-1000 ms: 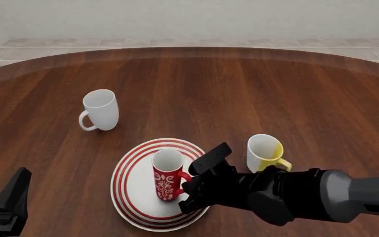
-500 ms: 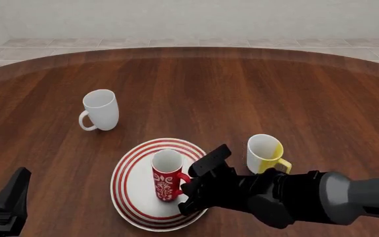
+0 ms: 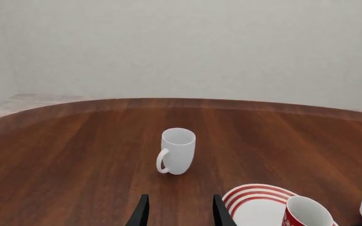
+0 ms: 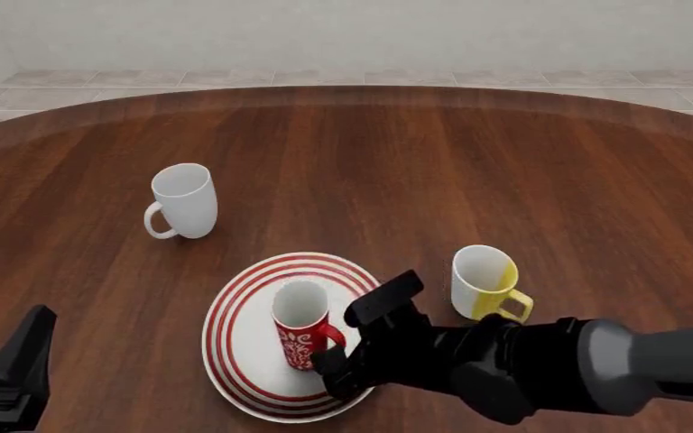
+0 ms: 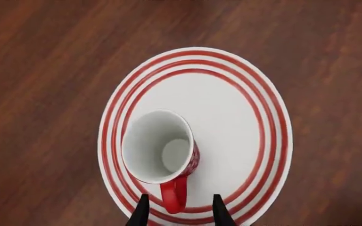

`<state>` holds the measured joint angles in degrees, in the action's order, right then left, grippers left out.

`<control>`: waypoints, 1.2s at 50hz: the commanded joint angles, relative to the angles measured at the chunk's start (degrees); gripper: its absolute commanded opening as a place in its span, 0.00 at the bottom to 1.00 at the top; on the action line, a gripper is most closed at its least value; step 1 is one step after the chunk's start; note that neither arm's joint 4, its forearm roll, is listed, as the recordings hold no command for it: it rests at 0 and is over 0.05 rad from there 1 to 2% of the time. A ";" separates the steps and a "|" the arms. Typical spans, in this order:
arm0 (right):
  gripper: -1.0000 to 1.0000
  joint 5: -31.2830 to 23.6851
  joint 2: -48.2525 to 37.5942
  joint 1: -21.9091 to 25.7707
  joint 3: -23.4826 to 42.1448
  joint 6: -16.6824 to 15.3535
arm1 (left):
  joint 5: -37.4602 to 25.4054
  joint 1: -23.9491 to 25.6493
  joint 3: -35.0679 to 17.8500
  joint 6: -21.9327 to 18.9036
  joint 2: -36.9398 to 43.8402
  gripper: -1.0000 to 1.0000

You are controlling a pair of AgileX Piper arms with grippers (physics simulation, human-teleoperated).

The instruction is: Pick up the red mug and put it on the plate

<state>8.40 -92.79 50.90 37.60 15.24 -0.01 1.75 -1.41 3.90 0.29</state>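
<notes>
Red mug (image 4: 302,323) stands upright on the plate (image 4: 241,347), a bit off centre toward the side nearest the arms, long axis vertical, handle pointing toward the right gripper (image 4: 344,347). In the right wrist view the mug (image 5: 159,153) sits directly ahead of the fingers, white inside showing, and the handle lies between the two fingertips (image 5: 142,213). The fingers straddle the handle with a visible gap on each side, so the jaws look parted and I see no contact with it (the tips are cut off at the frame edge, so I can't be certain).

Right arm comes in low from the right of the front view, wrist pitched down over the plate's near rim, camera looking almost straight down on the plate (image 5: 266,141). Judging by this, placement looks done: mug base is on the plate, well inside the red rings. The next move hinges on the handle sitting between the fingers, so a retreat should go straight up or back; any sideways drift could catch the handle and tip the tall mug.

Left gripper (image 3: 179,213) is parked well to the left, fingers apart, holding nothing, facing the white mug (image 3: 177,151). Yellow-and-white mug (image 4: 484,281) stands just right of the plate, apart from it.
</notes>
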 commanded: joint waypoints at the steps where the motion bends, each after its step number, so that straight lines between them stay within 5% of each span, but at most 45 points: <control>1: 1.00 -0.83 1.00 -0.05 0.23 0.16 | 0.03 -0.02 -0.18 -0.05 0.10 1.00; 17: 1.00 -4.51 4.93 1.42 1.12 -2.26 | -0.17 -0.27 -0.01 0.06 -0.17 1.00; 35: 1.00 -20.32 26.14 1.14 2.21 -7.71 | -0.64 -0.87 -0.37 -0.91 -0.19 1.00; 60: 1.00 -43.42 59.38 -9.96 7.92 -16.05 | -1.10 -1.61 -0.83 -2.07 -0.26 1.00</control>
<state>-25.70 -46.81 45.33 42.43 1.62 -0.98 0.34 -2.12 2.32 0.05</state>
